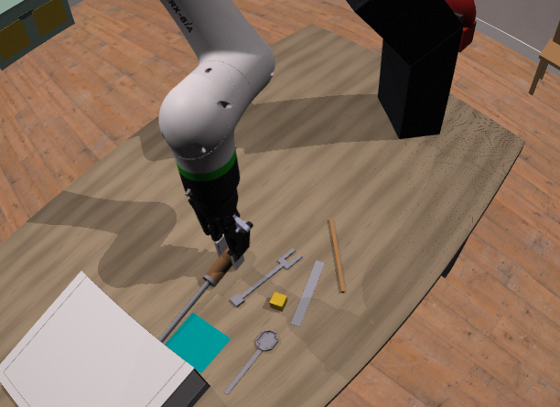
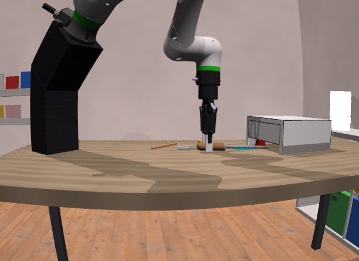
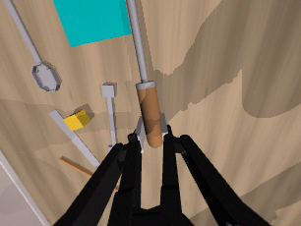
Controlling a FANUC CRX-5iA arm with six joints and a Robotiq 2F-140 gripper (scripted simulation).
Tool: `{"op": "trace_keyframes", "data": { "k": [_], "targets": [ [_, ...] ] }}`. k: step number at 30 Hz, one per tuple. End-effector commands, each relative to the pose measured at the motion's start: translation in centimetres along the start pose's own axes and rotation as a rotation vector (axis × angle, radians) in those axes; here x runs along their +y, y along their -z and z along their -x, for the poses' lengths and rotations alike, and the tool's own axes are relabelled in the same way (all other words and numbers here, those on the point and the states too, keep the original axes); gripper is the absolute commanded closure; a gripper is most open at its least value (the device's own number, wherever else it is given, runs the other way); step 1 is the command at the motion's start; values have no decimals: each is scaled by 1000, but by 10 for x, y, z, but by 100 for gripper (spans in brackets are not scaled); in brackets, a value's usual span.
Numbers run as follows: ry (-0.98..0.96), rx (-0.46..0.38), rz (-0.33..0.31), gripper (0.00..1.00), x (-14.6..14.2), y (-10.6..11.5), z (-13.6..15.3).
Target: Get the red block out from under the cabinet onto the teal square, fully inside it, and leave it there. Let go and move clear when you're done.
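My gripper (image 1: 230, 256) (image 2: 209, 148) (image 3: 152, 121) is shut on the brown handle (image 1: 219, 269) (image 2: 217, 146) (image 3: 149, 105) of a long rod tool, low at the table top. The tool's grey shaft (image 1: 183, 313) (image 3: 137, 39) runs along the edge of the teal square (image 1: 198, 340) (image 3: 90, 20) (image 2: 244, 149) toward the white cabinet (image 1: 87, 343) (image 2: 305, 130). The red block (image 2: 259, 142) shows only in the exterior view, under the cabinet's front edge beside the shaft's far end. It is hidden in the other views.
A fork-ended tool (image 1: 267, 277) (image 3: 110, 113), a yellow cube (image 1: 278, 301) (image 3: 78, 120), a flat grey bar (image 1: 307, 293), a wooden stick (image 1: 336, 253) (image 2: 163, 146) and a ring-ended tool (image 1: 256, 357) (image 3: 45, 76) lie right of the square. The black pedestal (image 1: 414, 78) (image 2: 53, 108) stands at the far side.
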State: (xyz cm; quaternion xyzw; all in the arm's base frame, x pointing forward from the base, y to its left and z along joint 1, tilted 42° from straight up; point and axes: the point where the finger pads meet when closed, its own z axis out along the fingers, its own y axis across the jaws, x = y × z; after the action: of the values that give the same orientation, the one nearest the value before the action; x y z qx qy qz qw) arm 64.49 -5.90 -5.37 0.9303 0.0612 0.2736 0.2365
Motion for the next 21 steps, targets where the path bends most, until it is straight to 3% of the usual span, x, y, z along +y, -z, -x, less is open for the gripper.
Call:
{"op": "trace_keyframes", "data": {
  "k": [1,21],
  "targets": [
    [0,2,0,100,0,0,8],
    [0,2,0,100,0,0,46]
  ]
}}
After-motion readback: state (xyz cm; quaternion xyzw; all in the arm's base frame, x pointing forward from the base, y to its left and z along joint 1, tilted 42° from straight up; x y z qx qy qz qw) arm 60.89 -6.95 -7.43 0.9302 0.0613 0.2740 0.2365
